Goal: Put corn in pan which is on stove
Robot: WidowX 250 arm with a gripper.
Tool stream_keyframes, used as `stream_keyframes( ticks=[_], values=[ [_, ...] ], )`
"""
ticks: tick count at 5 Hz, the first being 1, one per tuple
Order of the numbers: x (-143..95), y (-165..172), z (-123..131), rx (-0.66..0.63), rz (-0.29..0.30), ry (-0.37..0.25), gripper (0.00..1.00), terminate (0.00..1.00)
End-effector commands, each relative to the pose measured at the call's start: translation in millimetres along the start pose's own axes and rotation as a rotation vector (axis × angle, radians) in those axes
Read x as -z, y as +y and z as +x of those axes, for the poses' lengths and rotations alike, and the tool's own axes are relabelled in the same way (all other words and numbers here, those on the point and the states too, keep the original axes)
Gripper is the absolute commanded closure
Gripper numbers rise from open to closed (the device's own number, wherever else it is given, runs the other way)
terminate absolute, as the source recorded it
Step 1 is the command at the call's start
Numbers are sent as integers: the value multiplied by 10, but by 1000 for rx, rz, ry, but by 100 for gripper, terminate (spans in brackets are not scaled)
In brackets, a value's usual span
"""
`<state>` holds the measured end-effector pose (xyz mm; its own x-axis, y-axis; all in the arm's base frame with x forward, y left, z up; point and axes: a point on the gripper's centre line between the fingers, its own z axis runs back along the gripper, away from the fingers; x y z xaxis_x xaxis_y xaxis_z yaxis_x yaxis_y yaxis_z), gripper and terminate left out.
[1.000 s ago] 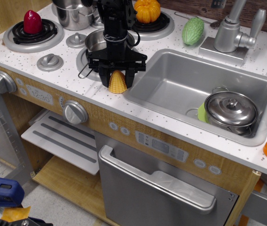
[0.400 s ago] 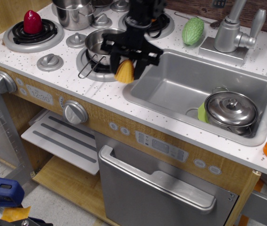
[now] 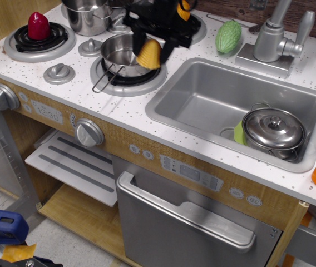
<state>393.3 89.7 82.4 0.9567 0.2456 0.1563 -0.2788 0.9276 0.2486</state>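
Observation:
My black gripper (image 3: 151, 45) is shut on the yellow corn (image 3: 149, 55) and holds it in the air just above the right rim of the small steel pan (image 3: 119, 54). The pan sits on the front right burner (image 3: 128, 78) of the white speckled stove (image 3: 63, 89), its wire loop handle (image 3: 103, 81) pointing front-left. The pan looks empty inside. The arm hides most of the back right burner.
A taller steel pot (image 3: 87, 16) stands behind the pan. A red toy (image 3: 38, 25) sits on the front left burner. The orange toy (image 3: 183, 9) is mostly hidden behind the arm. A green bumpy vegetable (image 3: 228, 35) lies by the faucet (image 3: 275, 39). The sink (image 3: 202, 97) holds a lidded steel pot (image 3: 273, 132).
My gripper lifted the corn off the counter edge by the sink, then moved up and back to hover at the pan's right rim.

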Motion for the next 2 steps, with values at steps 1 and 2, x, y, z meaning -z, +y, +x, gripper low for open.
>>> stream_keyframes(
  ticks=[1,2],
  values=[
    [-189,291,319,71,7,-115,100,0],
    [-51,411,426,112,-30,-137,100,0]
  ],
)
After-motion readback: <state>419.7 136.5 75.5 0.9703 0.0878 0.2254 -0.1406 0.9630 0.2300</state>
